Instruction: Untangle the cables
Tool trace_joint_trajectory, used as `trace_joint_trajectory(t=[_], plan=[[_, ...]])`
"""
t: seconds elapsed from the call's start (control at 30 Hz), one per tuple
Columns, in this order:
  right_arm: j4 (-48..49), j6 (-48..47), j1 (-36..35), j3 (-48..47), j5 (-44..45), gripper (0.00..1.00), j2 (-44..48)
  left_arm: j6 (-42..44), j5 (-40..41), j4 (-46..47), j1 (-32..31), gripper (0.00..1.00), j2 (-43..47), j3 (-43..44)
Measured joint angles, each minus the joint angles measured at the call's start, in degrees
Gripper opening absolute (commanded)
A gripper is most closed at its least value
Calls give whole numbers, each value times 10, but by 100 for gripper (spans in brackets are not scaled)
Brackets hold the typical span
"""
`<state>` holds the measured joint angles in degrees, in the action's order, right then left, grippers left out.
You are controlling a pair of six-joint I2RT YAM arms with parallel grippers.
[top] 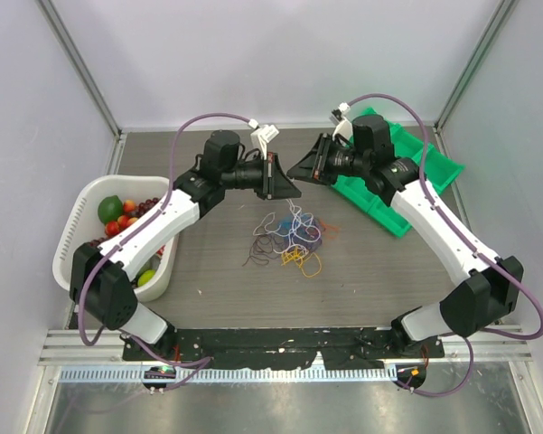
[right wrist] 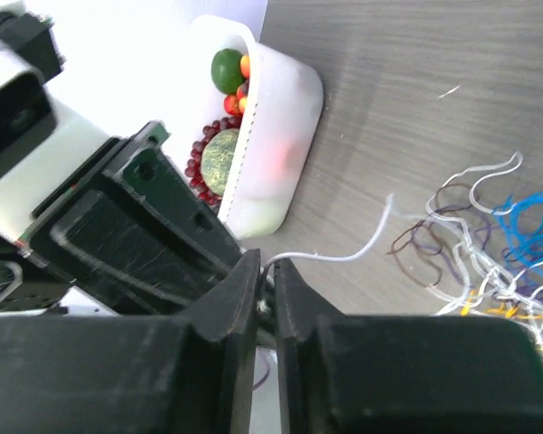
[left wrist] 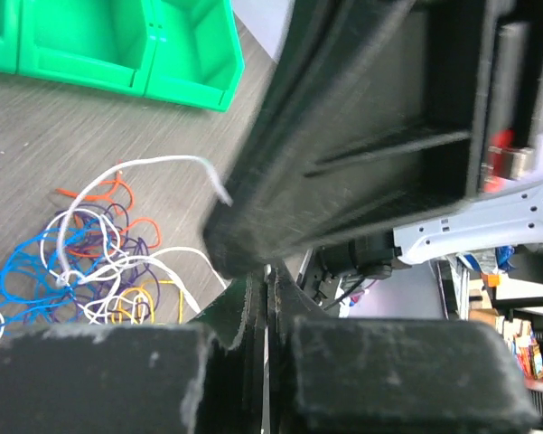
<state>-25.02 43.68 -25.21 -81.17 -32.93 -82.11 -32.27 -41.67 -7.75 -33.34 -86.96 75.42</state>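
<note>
Nearly shut, the right pincer pinches a white cable.

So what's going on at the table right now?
Both arms meet above the tangled cables in the middle of the table. The right end effector is shut on a white cable that trails back into the tangle. The left end effector sits close beside it, fingers together; whether it grips a strand is unclear. The other strands lie knotted.
</note>
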Motion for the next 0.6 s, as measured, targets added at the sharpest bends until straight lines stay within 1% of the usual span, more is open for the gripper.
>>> trace_joint_trajectory(t=[0.03,0.1,0.17,0.23,0.33,0.37,0.43,0.5,0.6], plan=[[9,3,3,6,3,41,0,3,2,-7,-2,0,0,5],[51,17,8,30,5,45,2,8,3,-14,-4,0,5,7],[113,40,10,69,0,46,0,11,6,-28,-8,0,16,7],[179,78,10,88,-15,46,-27,11,9,-38,-10,0,33,7],[275,129,5,88,-32,42,-88,9,12,-53,-12,0,58,12],[301,144,2,88,-37,40,-109,8,14,-61,-12,0,64,19],[335,167,-5,90,-43,38,-146,6,20,-80,-14,0,71,42],[355,177,-9,100,-44,40,-175,-2,26,-92,-15,0,74,65],[362,164,-12,126,-43,42,-212,-9,38,-118,-15,0,78,115]])
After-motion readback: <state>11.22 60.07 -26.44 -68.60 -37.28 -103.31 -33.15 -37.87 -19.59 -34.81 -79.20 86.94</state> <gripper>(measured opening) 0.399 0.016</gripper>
